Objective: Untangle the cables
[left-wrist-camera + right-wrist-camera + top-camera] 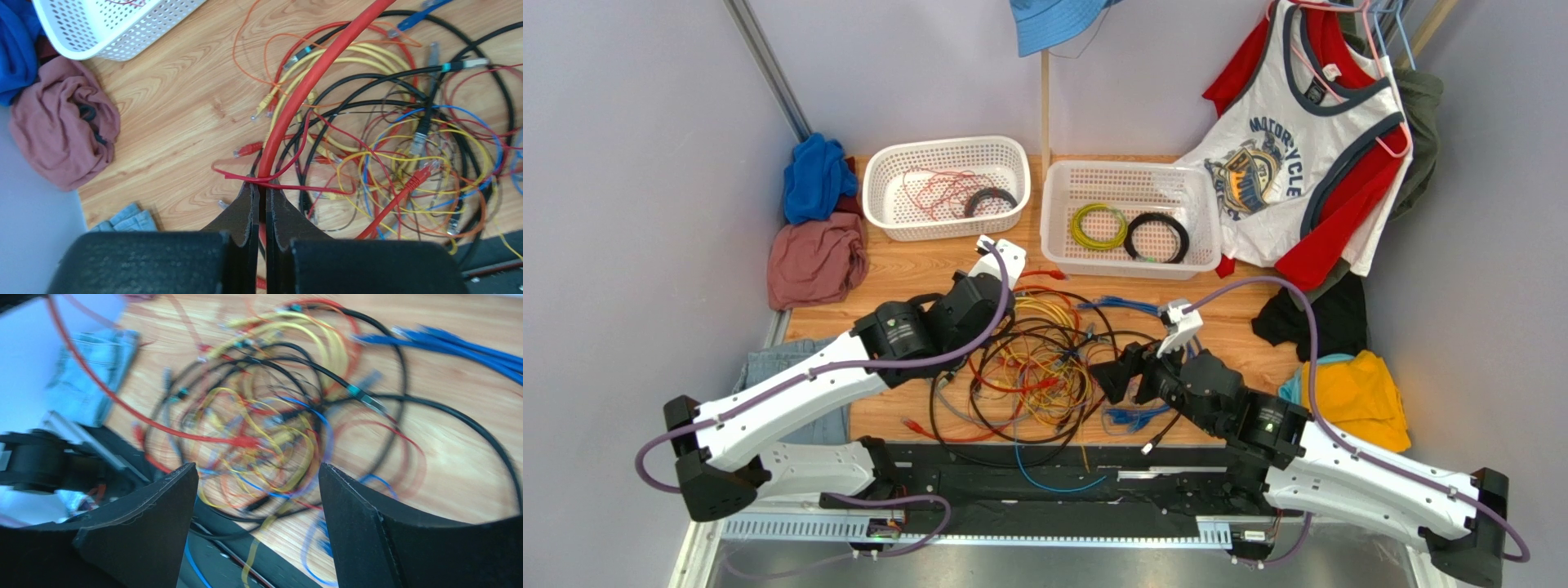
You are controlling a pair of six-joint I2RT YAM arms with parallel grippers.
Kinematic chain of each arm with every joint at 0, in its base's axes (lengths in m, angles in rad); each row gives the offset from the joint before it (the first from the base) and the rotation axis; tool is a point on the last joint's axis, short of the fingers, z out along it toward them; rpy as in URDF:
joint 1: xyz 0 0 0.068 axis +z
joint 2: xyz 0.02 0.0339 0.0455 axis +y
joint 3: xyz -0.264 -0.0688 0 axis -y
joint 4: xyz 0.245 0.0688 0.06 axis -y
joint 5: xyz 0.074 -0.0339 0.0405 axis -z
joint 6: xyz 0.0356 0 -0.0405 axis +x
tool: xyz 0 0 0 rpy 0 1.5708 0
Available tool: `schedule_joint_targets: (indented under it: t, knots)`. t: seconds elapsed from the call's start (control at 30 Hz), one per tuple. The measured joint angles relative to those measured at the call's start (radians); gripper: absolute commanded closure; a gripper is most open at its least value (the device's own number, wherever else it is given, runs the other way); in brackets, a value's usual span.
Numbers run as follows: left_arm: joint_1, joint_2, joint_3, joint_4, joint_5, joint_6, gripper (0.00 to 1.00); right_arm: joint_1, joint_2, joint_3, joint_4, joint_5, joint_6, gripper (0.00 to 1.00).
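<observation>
Left tool [1008, 267] and right tool [1116, 371] flank the cables [1044, 361], heaped mid-counter [916, 263], seen from above. On the left wrist view, that tool is clamped on a thick red cable [307, 79] that runs straight away over the heap. On the right wrist view, the jaws stand wide apart with nothing held, and the tangle lies dead ahead.

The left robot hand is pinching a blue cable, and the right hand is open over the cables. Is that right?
Not quite. The left gripper is pinching a red cable, not a blue one; the left wrist view shows it. The right gripper is open over the cables, as you said.
</observation>
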Motion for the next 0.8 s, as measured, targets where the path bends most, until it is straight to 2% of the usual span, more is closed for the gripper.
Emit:
schedule_joint_targets:
  t: [0.33, 0.6, 0.7, 0.73, 0.8]
  knots:
    - [0.0, -0.062, -0.048, 0.12, 0.204, -0.022, 1.0, 0.0, 0.303, 0.115, 0.431, -0.179, -0.067, 0.22]
    - [0.0, -0.063, -0.055, 0.167, 0.305, -0.038, 1.0, 0.0, 0.478, 0.194, 0.598, -0.249, -0.094, 0.27]
    - [0.0, -0.068, -0.062, 0.174, 0.317, -0.043, 1.0, 0.0, 0.514, 0.212, 0.612, -0.257, -0.097, 0.4]
    - [0.0, -0.071, -0.066, 0.175, 0.32, -0.044, 1.0, 0.0, 0.526, 0.221, 0.612, -0.257, -0.1, 0.59]
    - [0.0, -0.079, -0.074, 0.176, 0.324, -0.045, 1.0, 0.0, 0.556, 0.248, 0.599, -0.242, -0.107, 0.82]
